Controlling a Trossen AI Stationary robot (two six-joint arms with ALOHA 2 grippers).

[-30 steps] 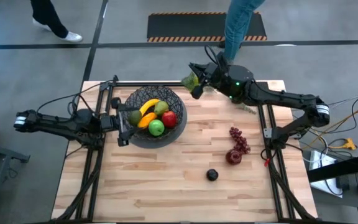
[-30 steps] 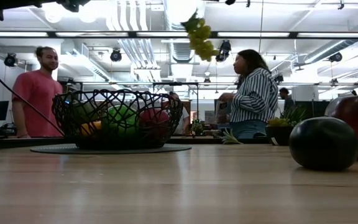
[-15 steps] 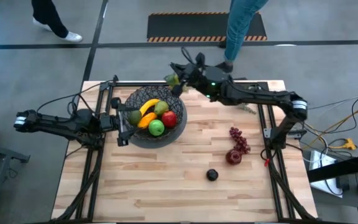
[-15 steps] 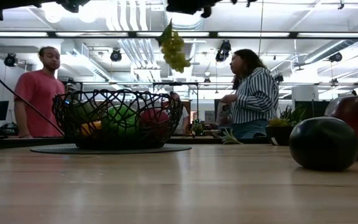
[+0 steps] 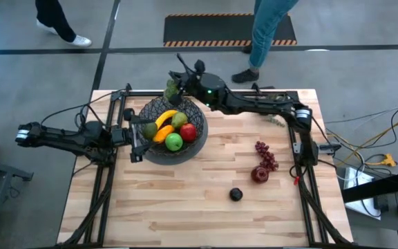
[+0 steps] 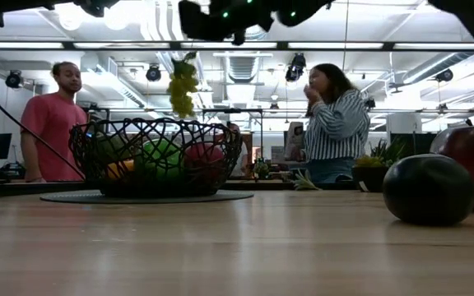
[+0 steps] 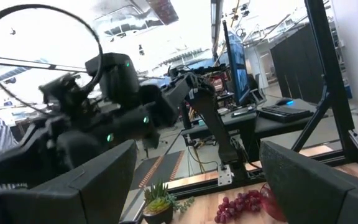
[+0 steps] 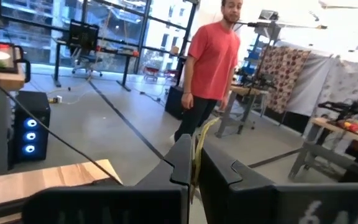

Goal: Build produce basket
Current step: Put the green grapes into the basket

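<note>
The black wire basket (image 5: 200, 135) stands on a round mat at the table's far left, also seen in the low view (image 6: 156, 158). In it lie a banana (image 5: 164, 119), a pear (image 5: 179, 119), a red apple (image 5: 188, 131), a green apple (image 5: 174, 142) and other pieces. My right gripper (image 5: 179, 81) is shut on a bunch of green grapes (image 5: 171, 90), high over the basket's far rim. The bunch hangs above the basket in the low view (image 6: 181, 85). My left gripper (image 5: 134, 135) is open high above the basket's left rim. My right gripper pinches the thin yellow-green stem (image 8: 197, 140) of the grape bunch between its two fingers (image 8: 178, 163). The bunch (image 6: 181, 85) hangs below the gripper, lifted clear of the basket and the table.
Dark red grapes (image 5: 266, 153), a dark red apple (image 5: 260, 173) and a small black fruit (image 5: 235, 194) lie on the table's right half. A small green potted plant (image 5: 276, 120) stands near the far right. People stand beyond the far edge (image 5: 268, 28).
My right gripper has swung along the far edge toward the table's left, carrying the hanging green grapes from the table's far middle to above the basket's far rim. It stays shut on them.
</note>
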